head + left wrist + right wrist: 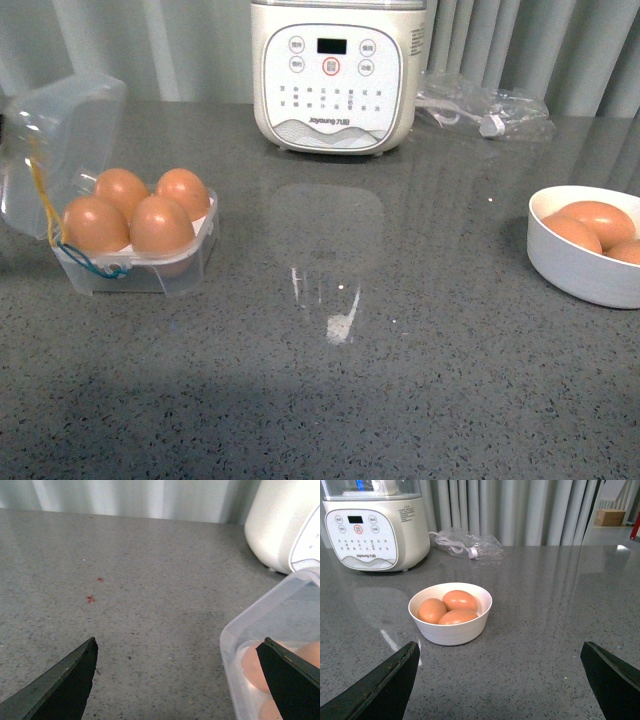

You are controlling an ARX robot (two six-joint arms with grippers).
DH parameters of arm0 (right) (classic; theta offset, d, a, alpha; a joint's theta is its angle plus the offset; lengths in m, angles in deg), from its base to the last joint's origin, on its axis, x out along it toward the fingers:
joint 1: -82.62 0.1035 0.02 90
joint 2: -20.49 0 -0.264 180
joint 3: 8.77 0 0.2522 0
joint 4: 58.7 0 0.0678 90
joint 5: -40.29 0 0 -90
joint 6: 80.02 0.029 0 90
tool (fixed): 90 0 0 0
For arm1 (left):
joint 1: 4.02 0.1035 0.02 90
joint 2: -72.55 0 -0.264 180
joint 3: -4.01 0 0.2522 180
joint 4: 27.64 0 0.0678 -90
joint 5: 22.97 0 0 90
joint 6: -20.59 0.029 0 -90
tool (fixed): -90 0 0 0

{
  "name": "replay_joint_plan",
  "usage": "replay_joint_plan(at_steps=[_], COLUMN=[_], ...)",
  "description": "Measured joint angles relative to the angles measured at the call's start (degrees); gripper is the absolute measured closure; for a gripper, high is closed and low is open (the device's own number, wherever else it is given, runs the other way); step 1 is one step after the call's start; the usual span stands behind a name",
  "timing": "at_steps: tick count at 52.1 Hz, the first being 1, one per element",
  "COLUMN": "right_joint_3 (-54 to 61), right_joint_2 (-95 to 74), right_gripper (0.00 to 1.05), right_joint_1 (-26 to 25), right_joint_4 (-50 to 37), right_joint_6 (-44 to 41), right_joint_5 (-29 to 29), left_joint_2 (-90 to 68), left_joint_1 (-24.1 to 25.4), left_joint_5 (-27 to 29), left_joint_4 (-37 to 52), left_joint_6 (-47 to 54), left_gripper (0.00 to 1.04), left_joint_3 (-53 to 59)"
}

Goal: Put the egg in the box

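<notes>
Front and right-wrist views both toward the cooker (328, 75)

**Cut off, covered, unreadable**

Front view: the cooker (335, 85) loses its top to the upper edge, and its button labels are too small to read. The bowl (575, 275) runs off the right edge, taking part of one egg (628, 252) with it. In the box (140, 270), the rear eggs (183, 190) sit partly behind the front pair. The bag (490, 110) blurs whatever it holds.

Left wrist view: the left gripper (179, 645) shows only two dark tips, cut by the lower edge. One tip covers part of the eggs (250, 667), and the box (235, 645) runs off the corner.

Right wrist view: the right gripper (500, 647) also shows tips only. The cooker (375, 530) is cut by two edges.
</notes>
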Motion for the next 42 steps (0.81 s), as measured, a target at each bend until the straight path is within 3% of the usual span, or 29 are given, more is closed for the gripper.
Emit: replay_joint_plan(at_steps=[12,19,24,33,37,42], right_joint_3=[0.0,0.0,0.0,0.0,0.0,0.0], right_joint_2=[0.0,0.0,0.0,0.0,0.0,0.0], right_gripper=[0.07,0.07,0.07,0.07,0.07,0.07], right_joint_1=[0.0,0.0,0.0,0.0,0.0,0.0], right_joint_4=[0.0,0.0,0.0,0.0,0.0,0.0], right_joint_6=[0.0,0.0,0.0,0.0,0.0,0.0], right_joint_5=[0.0,0.0,0.0,0.0,0.0,0.0], left_joint_2=[4.4,11.7,20.0,21.9,21.7,25.2], left_joint_1=[0.7,7.1,8.4,8.4,8.8,7.1], left_joint_5=[-1.8,-1.1,0.1,-0.5,-8.4,-9.0], left_joint_4=[-5.2,-15.8,-22.8,-23.2,-11.7,-5.5], left_joint_6=[-5.4,-12.3,-13.8,-14.0,-8.3,-2.9], left_gripper=[0.07,0.07,0.07,0.07,0.21,0.42], left_joint_3=[-0.1,0.7,4.2,4.8,9.1,14.0])
